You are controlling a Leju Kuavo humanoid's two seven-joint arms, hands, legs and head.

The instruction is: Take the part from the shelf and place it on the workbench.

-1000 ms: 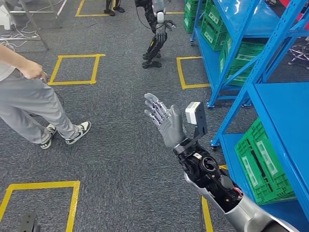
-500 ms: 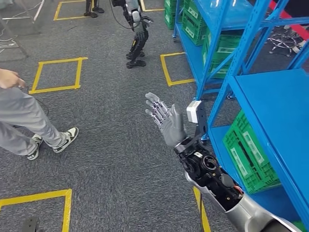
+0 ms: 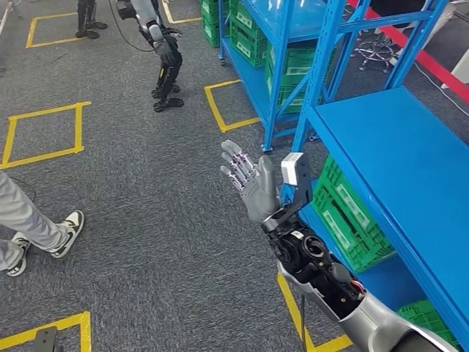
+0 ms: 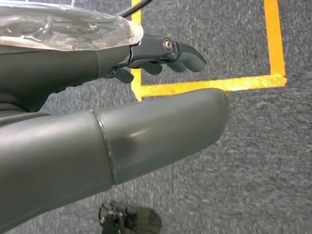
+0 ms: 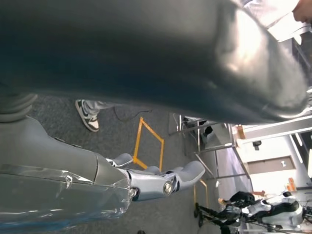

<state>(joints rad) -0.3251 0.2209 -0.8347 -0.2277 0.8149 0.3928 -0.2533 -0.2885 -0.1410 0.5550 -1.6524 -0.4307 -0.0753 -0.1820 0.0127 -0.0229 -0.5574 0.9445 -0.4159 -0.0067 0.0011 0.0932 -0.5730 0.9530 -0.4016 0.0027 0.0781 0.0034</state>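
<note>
Right hand (image 3: 256, 185) raised in front of the body over the floor, palm side up: smooth grey moulded palm, slim segmented fingers (image 3: 235, 165) with pale links, spread apart and nearly straight, nothing held. The forearm behind it is open black mechanism with round joints and wiring, then a silver shell. A white box-shaped camera (image 3: 292, 169) stands on a black bracket at the wrist.

In the right wrist view the same hand (image 5: 154, 181) shows glossy grey fingers extended over the carpet, empty.

Left hand (image 4: 162, 51) hangs low over the floor: thick matte grey thumb in the foreground, dark fingers beyond it lying together and gently curved, nothing in them. Whether they count as closed I cannot tell.

Floor (image 3: 138, 213): dark grey short-pile carpet, speckled, marked with yellow tape squares (image 3: 41, 136).

Shelf (image 3: 398, 158) to the right: blue painted steel, flat smooth deck, angled uprights with cross-braces. Green plastic crates (image 3: 348, 220) with ribbed lattice walls sit on the lower level; more in a second blue rack (image 3: 265, 44) behind.

The part: not identifiable on the shelf; neither hand holds it.

A person's grey trouser leg and white-and-black sneakers (image 3: 66, 229) at left. Another dark humanoid robot (image 3: 160, 51) stands farther back.
</note>
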